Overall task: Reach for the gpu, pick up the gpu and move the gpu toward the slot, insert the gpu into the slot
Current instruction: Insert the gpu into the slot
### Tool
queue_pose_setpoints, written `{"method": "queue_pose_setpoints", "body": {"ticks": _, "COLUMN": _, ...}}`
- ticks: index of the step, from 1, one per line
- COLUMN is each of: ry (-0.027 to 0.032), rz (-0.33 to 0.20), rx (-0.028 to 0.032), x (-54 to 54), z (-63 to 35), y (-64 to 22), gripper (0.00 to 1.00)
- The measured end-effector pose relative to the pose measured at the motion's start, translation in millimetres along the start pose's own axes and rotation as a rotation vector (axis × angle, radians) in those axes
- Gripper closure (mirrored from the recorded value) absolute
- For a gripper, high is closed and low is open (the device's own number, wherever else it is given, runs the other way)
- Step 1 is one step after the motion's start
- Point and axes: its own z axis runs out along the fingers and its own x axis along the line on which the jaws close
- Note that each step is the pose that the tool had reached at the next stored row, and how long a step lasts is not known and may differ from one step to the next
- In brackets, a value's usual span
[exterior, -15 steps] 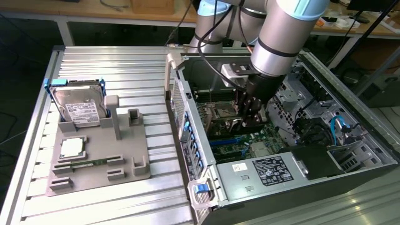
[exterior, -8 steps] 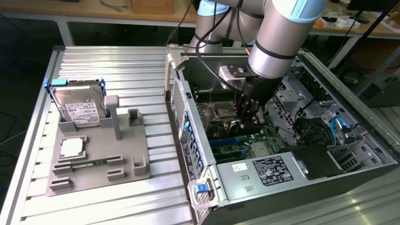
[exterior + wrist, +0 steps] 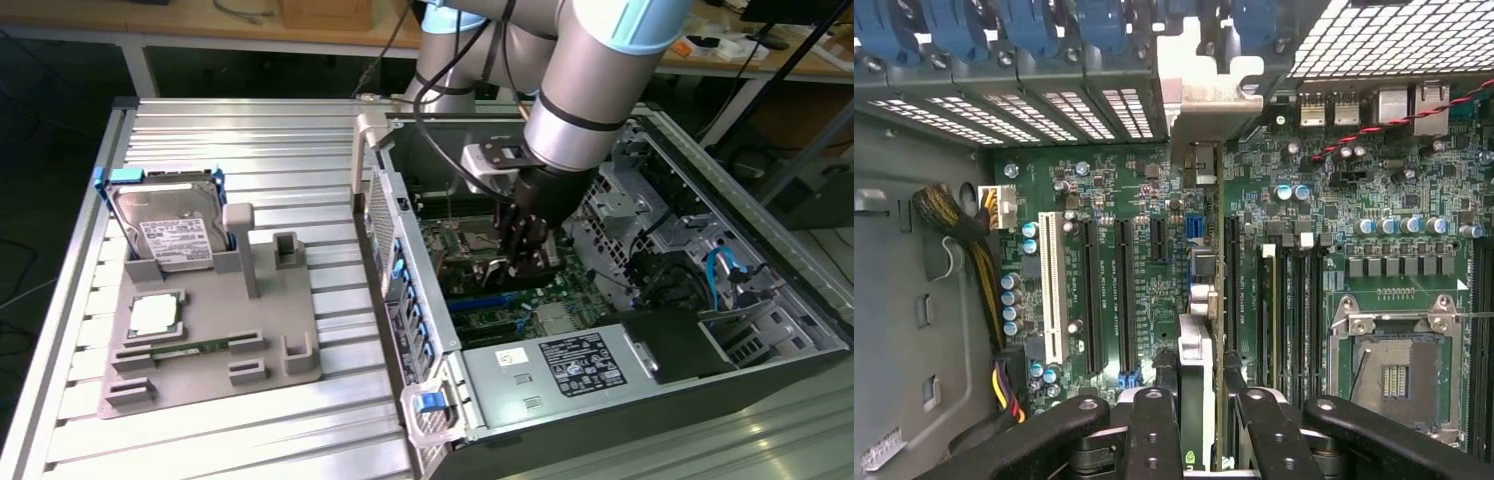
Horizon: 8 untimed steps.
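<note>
between the dark fingers [image 3: 1154, 430] of the claw [image 3: 1199, 445], nearest the wrist camera, the gpu [image 3: 1197, 365] shows edge-on. it is a thin upright blade pinched from both flat sides, so the claw is clamped on the card rather than standing apart. the card runs straight away from the claw, centred between the fingers, and ends at its silver bracket [image 3: 1204, 85]. that bracket sits close against the rear wall of the case, among the blue retaining clips [image 3: 1034, 25]. beneath the card lies the motherboard [image 3: 1324, 190], with long black slots [image 3: 1124, 290] running parallel to it on either side. the slot directly under the card is hidden by the card itself. i cannot tell whether the contact edge touches it or hovers just above.

this looks like the insertion step. to do it well, i'd judge the card should be held square to the board, with its edge parallel to the slot along the whole length. the bracket should line up with the rear opening, and the push should go straight down and evenly, so neither end seats first. any tilt risks jamming against a neighbouring slot.

farther out, the exterior view shows the arm [image 3: 601, 90] reaching down into the open case [image 3: 801, 340], which stands on the ribbed tabletop [image 3: 240, 130]. well apart, toward the exterior view's left, a grey fixture [image 3: 274, 340] carries the hard drive [image 3: 167, 225] and a memory stick [image 3: 187, 350].
</note>
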Motion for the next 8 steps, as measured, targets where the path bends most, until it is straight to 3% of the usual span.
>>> {"method": "queue_pose_setpoints", "body": {"ticks": 8, "ry": 0.0001, "rz": 0.005, "rx": -0.0003, "x": 1.7, "z": 1.8, "y": 2.0, "gripper": 0.73}}
